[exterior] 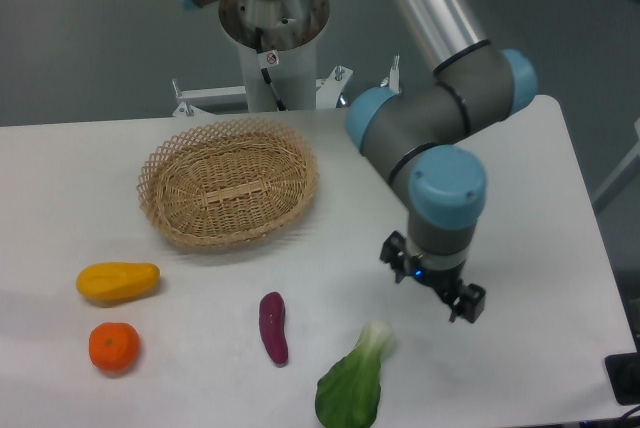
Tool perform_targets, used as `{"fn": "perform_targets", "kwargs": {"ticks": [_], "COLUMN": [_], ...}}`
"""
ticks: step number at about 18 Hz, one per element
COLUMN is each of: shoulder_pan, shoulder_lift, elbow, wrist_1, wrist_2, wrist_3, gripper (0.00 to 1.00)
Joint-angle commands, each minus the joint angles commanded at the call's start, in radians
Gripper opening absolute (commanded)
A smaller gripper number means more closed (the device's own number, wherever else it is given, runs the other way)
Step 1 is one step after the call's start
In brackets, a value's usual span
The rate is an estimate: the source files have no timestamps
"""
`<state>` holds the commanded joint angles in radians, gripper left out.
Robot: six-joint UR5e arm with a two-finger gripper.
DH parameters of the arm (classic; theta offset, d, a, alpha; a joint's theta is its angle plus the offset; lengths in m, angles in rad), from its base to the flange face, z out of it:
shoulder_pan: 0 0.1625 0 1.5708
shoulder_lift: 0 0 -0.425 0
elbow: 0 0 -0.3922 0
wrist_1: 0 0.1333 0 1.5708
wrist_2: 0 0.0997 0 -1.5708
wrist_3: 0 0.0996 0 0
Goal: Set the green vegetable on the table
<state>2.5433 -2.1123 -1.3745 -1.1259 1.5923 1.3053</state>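
A green vegetable [352, 386] lies flat on the white surface [540, 198] near the front edge, its pale stem end pointing up and to the right, its dark leaves spreading toward the bottom of the frame. The UR5e arm [440, 113] reaches in from the upper middle and bends down over the right half of the surface, with its gripper [432, 286] hanging just above and to the right of the vegetable's stem. The gripper holds nothing; it is seen from above, and its jaws stand wide apart (they show on either side of the wrist housing). A small blue light shows on the gripper body.

To the left of the green vegetable, and apart from it, a purple vegetable [273, 327] lies lengthwise on the surface. Farther left sit a yellow vegetable [118, 282] and, just below it, an orange fruit [113, 346], the two close together but not touching. An oval wicker basket [229, 183] stands toward the back of the surface, left of the arm's elbow, with nothing visible inside it. The robot's white pedestal [270, 43] rises behind the basket, beyond the rear edge.
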Motion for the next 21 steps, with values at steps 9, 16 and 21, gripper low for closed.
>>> {"fn": "perform_targets", "kwargs": {"ticks": [9, 16, 21], "shoulder_pan": [0.06, 0.068, 0.068], "shoulder_lift": [0.002, 0.0, 0.002], "elbow": [0.003, 0.003, -0.002], "wrist_1": [0.0, 0.0, 0.0], "wrist_2": [-0.018, -0.018, -0.018], "wrist_3": [0.078, 0.088, 0.088], "gripper": [1.0, 1.0, 1.0]}}
